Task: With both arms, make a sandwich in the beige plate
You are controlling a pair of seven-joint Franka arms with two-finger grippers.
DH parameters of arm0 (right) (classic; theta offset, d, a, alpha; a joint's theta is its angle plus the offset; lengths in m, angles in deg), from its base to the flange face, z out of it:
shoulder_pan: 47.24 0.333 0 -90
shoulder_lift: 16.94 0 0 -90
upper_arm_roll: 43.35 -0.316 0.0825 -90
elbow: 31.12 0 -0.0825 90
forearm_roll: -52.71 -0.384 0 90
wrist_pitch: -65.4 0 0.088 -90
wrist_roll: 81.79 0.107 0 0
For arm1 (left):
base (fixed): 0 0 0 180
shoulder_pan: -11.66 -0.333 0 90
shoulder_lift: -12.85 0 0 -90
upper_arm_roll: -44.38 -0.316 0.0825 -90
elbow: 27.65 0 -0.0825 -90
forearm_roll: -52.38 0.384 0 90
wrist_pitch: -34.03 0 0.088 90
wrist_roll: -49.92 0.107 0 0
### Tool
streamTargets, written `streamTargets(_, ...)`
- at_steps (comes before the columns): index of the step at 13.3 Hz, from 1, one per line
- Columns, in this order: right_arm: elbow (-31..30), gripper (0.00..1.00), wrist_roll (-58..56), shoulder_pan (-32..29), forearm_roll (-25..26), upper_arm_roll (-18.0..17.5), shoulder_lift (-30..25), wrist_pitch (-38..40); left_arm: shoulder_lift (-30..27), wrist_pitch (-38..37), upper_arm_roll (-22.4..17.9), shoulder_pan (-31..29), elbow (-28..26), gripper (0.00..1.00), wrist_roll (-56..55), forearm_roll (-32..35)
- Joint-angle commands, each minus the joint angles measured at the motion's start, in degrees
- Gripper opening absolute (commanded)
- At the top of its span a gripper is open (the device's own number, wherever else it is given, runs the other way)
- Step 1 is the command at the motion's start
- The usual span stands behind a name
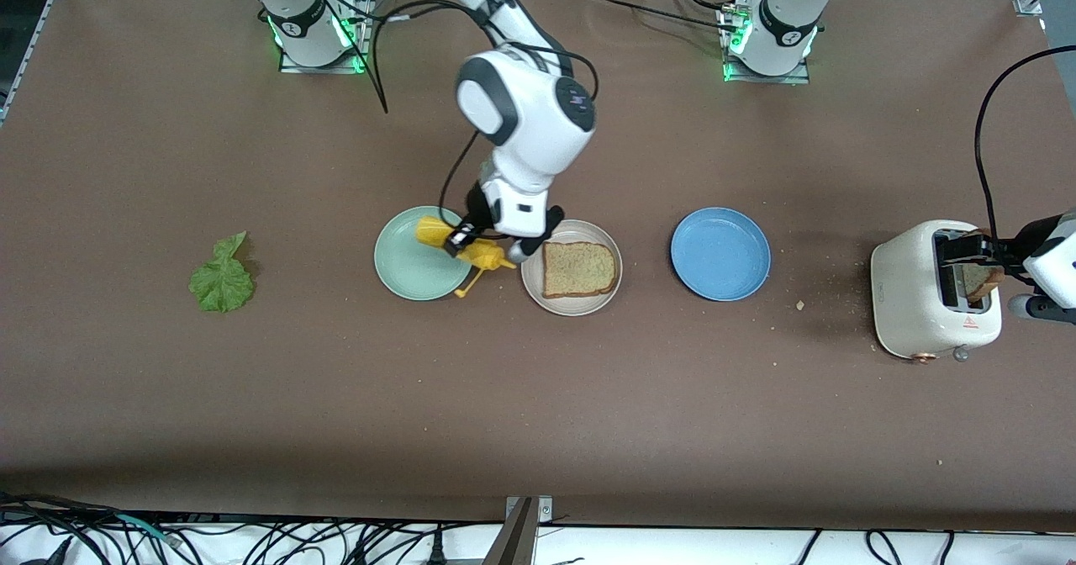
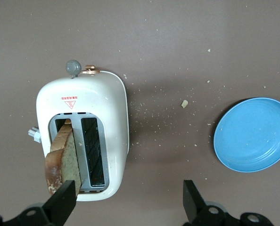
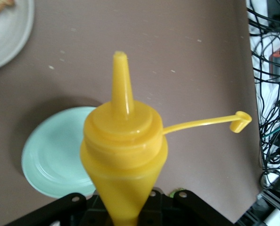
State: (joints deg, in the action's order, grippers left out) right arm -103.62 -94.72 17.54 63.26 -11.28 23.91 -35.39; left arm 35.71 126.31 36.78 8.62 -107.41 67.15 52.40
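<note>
Toaster [image 2: 83, 141] sits under my spread-fingered left gripper [image 2: 128, 200], one toast slice [image 2: 64, 157] standing in its slot. Beside my right gripper [image 1: 481, 241], clenched on a yellow squeeze bottle [image 3: 123, 150], the beige plate [image 1: 572, 306] carries another slice [image 1: 578, 269].

Glossy yellow plastic bottle [image 3: 123, 160]; matt brown tabletop [image 1: 538, 397]; grainy toast [image 1: 578, 269].
</note>
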Motion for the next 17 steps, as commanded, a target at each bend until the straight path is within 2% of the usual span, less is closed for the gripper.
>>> streamTargets(1,-3.6,0.0,-7.8,-2.3,-6.0,2.7,-6.4,0.2,-0.7,-0.6,0.4,-0.3,0.0,1.0,1.1,1.7)
streamTargets(4,-4.4,0.0,-12.2,-5.4,-11.6,6.0,-8.9,0.2,-0.7,-0.6,0.4,-0.4,0.0,1.0,1.1,1.7)
streamTargets(5,-4.4,0.0,-14.2,-7.2,-15.2,6.6,-9.3,0.2,-0.7,-0.6,0.4,-0.4,0.0,1.0,1.1,1.7)
streamTargets(11,-6.1,0.0,-25.3,-20.3,-32.7,6.3,-11.8,0.6,-0.7,-0.7,0.4,-0.3,0.0,1.0,1.1,1.7)
streamTargets(14,-7.8,0.0,-33.6,-27.8,-38.7,3.1,-12.5,-0.1,-0.7,-0.6,0.4,-0.4,-0.1,1.0,1.1,1.7)
streamTargets(17,-12.8,0.0,-43.0,-36.3,-45.9,-1.3,-14.7,-1.8,-0.7,-0.7,0.4,-0.3,0.0,1.0,1.1,1.7)
